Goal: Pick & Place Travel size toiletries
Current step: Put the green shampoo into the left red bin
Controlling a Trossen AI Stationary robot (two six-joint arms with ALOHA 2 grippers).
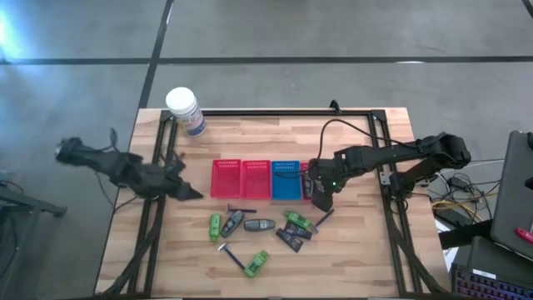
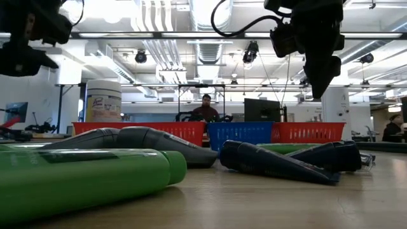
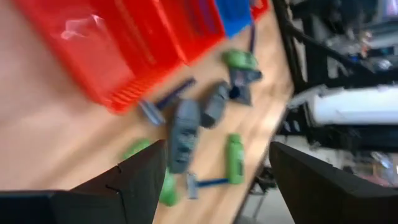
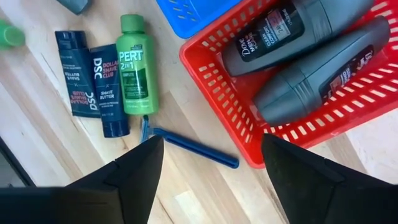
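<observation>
Wooden table [image 1: 358,250] is carrying loose toiletries [image 1: 250,225] below the baskets [image 1: 255,179]. We are hovering the right gripper [image 4: 208,165], fingers apart and empty, over a razor [image 4: 193,148]; next, we'd descend and pinch it.

A row of baskets [image 1: 255,179] crosses the middle of the table [image 1: 358,250], walling the near half from the far half. Just in front of it, toiletries [image 1: 258,229] lie scattered and close together, leaving narrow gaps between them. The right gripper [image 1: 321,198] hangs at the row's right end, jaws spread. A jar [image 1: 184,110] stands at the far left corner. The table's right side and near edge look bare, though the view is coarse.
</observation>
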